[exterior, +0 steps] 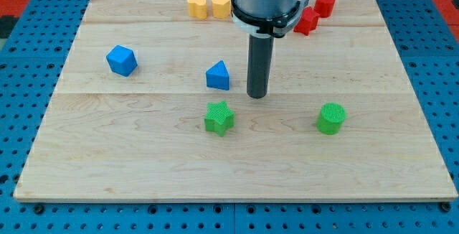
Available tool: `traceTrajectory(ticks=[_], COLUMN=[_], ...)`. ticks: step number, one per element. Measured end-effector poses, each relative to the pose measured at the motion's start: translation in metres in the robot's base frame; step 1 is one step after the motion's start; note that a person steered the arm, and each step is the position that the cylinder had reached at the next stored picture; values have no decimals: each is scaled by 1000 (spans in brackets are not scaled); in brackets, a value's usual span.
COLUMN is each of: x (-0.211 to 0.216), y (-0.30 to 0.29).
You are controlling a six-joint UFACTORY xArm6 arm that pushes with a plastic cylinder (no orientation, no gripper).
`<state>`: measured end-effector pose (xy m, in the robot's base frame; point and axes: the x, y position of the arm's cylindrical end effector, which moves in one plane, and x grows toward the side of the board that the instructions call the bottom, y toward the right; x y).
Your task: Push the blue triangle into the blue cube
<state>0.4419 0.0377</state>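
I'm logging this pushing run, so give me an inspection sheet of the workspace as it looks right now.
Surface: wooden board on a blue pegboard.
Job's things: blue triangle mid-board; blue cube far off toward the view's left, apart.
Clutter: green star, green cylinder, two yellow blocks, two red blocks.
Grippers: none; my tip sits just to the triangle's right, small gap.
Cables: nothing seen.
Surroundings: red strips at the top corners.

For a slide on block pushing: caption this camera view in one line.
My tip stands just right of the blue triangle, apart from it, with the blue cube far off toward the view's left.
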Motion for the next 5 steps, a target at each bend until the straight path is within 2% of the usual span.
traceTrajectory(ticks=[1, 3, 4, 5], x=[-23, -35, -34, -39], y=[-32, -86, -125, -189])
